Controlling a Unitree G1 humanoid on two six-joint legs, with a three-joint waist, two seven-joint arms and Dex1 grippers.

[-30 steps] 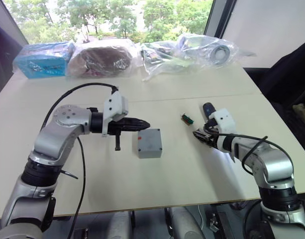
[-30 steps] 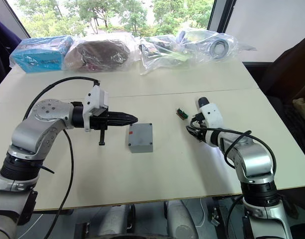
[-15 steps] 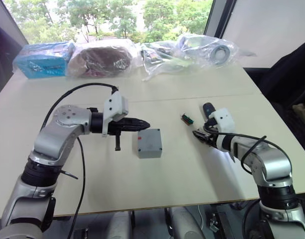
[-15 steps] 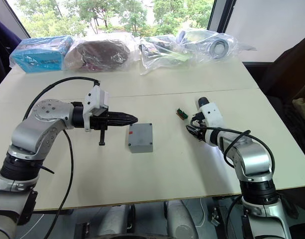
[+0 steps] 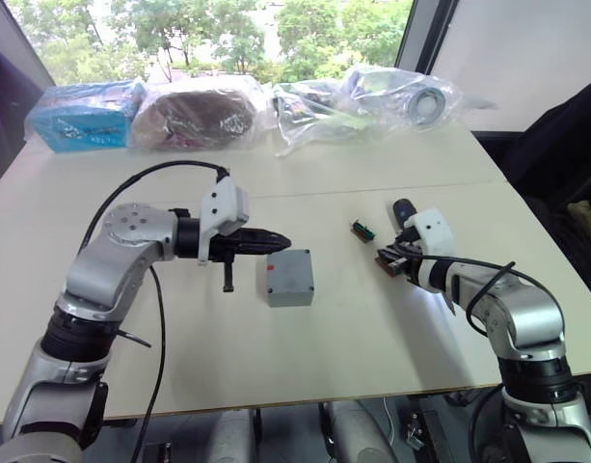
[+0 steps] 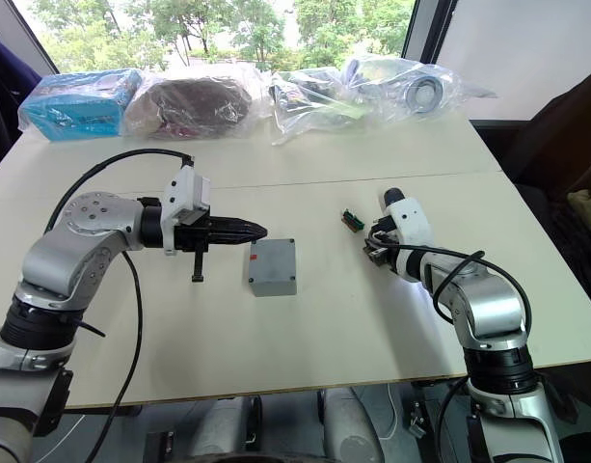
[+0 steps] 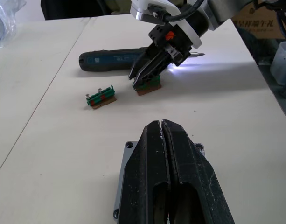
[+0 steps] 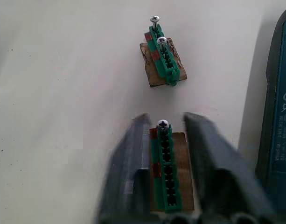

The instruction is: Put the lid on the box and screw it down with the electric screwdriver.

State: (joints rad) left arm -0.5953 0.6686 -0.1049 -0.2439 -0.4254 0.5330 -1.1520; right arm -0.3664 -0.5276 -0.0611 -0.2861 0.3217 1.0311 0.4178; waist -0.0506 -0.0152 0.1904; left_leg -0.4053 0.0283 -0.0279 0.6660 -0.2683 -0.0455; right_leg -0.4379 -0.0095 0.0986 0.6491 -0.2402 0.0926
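The grey box stands mid-table with the lid on top, red mark showing. My left gripper is shut and empty, its tips just behind and above the lid. The dark blue electric screwdriver lies on the table by my right gripper, its tip lit. That gripper is closing around a small green-and-red piece that carries a screw. A second green-and-red piece with two screws lies just beyond it.
Along the table's far edge lie a blue packet, a brown bundle in plastic and clear plastic bags. A black cable loops over my left arm. The table's right edge runs near my right arm.
My right gripper has stayed almost in place, its fingers closing around the green-and-red piece. The left arm, box and lid have not moved.
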